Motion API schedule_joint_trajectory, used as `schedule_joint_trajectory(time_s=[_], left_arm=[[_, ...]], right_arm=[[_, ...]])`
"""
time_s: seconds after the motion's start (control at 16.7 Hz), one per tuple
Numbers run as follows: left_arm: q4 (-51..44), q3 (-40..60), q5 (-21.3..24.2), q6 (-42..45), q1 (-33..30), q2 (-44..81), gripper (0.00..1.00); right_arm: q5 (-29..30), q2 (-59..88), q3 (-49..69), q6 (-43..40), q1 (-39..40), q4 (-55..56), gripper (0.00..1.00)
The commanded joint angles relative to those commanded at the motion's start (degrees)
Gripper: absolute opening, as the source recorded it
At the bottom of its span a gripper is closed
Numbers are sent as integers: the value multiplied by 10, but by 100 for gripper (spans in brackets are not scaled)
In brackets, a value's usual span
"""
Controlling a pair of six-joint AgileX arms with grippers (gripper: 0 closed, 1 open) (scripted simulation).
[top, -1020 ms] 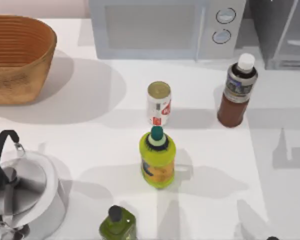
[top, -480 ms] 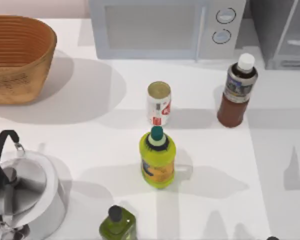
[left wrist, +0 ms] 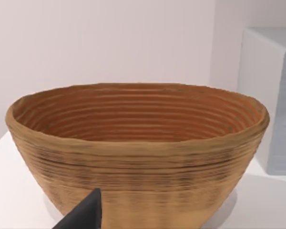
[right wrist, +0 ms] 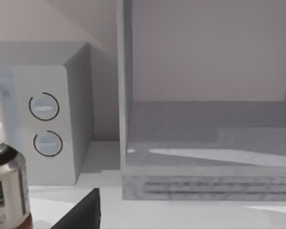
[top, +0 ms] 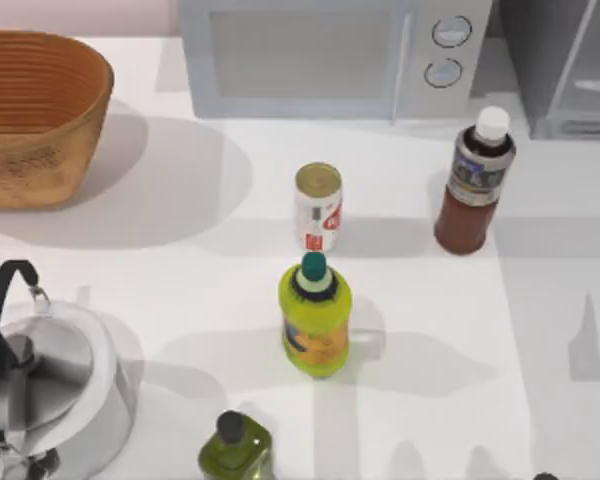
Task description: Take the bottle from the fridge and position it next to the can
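Note:
The reddish-brown bottle [top: 474, 182] with a white cap stands upright on the table, in front of the fridge [top: 560, 70] at the back right. It is well to the right of the small white can [top: 318, 207], with a clear gap between them. In the right wrist view the bottle [right wrist: 5, 183] stands beside the open fridge [right wrist: 205, 143], whose grey inside holds nothing. A dark part of my right gripper [right wrist: 81, 213] rises from the lower edge of that view. A dark part of my left gripper [left wrist: 83, 217] faces the basket.
A white microwave [top: 320, 55] stands at the back. A woven basket [top: 35, 115] sits back left and a metal kettle [top: 50, 385] front left. A yellow-green bottle [top: 314, 315] stands just in front of the can. An olive bottle [top: 235, 447] is at the front edge.
The arm shadows on the table's right and front have slid toward the front edge. The bottle, the can and the other things have stayed put.

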Motion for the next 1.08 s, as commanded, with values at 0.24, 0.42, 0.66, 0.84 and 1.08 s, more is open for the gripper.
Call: schedule_joint_trajectory(time_s=[0.24,0.42,0.66,0.84,1.08], left_arm=[[0,0,0,0,0,0,100],[0,0,0,0,0,0,100],[0,0,0,0,0,0,100],[0,0,0,0,0,0,100],[0,0,0,0,0,0,100]], right_arm=[[-1,-90,74,0,0,-156,100],[-1,-171,140,0,-1,-311,100],[-1,-278,227,-1,-2,-524,100],[-2,-346,283,-3,-2,-659,100],[-2,-405,332,-5,-3,-764,100]])
